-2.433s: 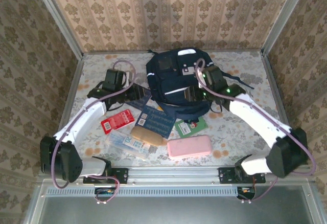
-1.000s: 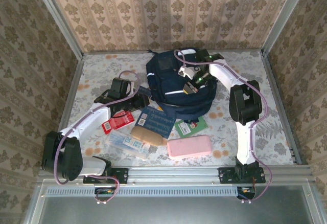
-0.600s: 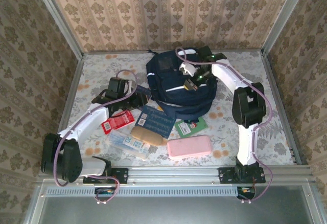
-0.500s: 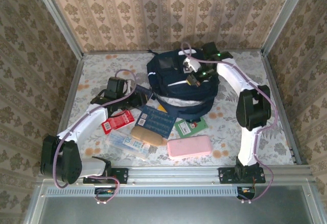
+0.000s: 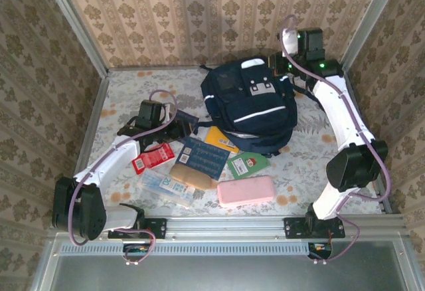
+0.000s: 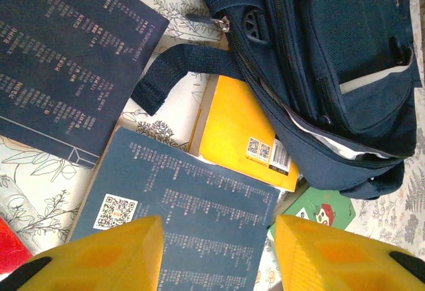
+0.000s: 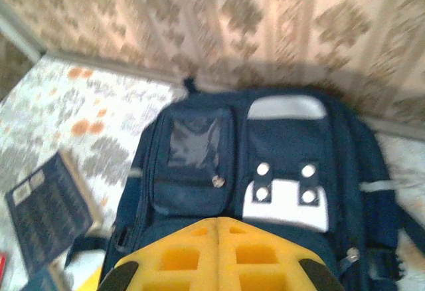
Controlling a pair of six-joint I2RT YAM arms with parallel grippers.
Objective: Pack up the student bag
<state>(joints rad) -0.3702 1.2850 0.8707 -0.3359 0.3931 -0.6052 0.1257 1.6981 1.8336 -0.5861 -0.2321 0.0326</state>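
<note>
The soft student bag (image 5: 252, 108) will likely sag when lifted, so grab its strap (image 6: 179, 65); your right claw (image 7: 218, 224) is pinched shut, left claw (image 6: 216, 238) half-open, empty

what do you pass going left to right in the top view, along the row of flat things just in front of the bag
red packet → dark blue book → green card

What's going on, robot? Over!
Left pincer open above blue book. Right pincer shut high above student bag. Bag lies partly on yellow book.
</note>
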